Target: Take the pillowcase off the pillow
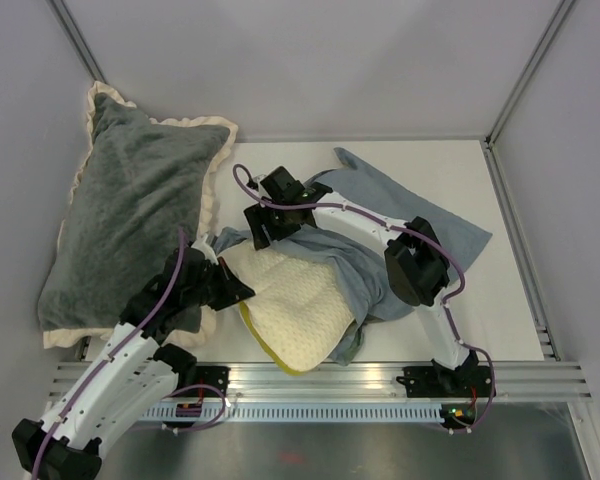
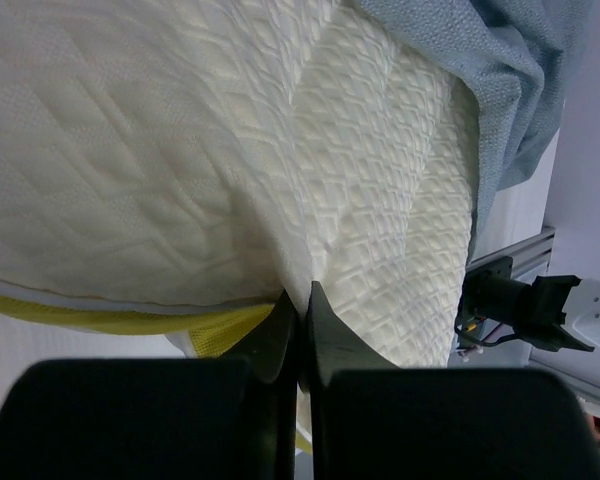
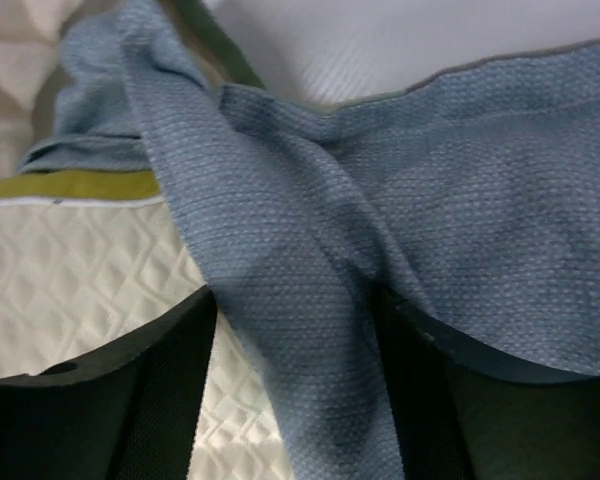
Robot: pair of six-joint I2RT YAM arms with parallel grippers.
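The cream quilted pillow (image 1: 292,300) lies at the table's front centre, with its yellow-green edge band (image 1: 270,352) toward the front. The grey-blue pillowcase (image 1: 420,215) covers its far right part and spreads out behind. My left gripper (image 1: 245,291) is shut on a fold of the pillow's cream cover (image 2: 180,150); in the left wrist view the gripper (image 2: 302,292) has its jaws pressed together. My right gripper (image 1: 258,228) is at the pillow's far left corner. In the right wrist view the gripper (image 3: 295,300) has its fingers wide apart, and a band of pillowcase (image 3: 290,260) lies between them over the pillow (image 3: 70,270).
A large dark grey plush pillow with a cream ruffle (image 1: 130,210) leans at the left wall. An aluminium rail (image 1: 360,380) runs along the front edge. White walls stand behind and to both sides. The right arm's base (image 2: 540,305) shows in the left wrist view.
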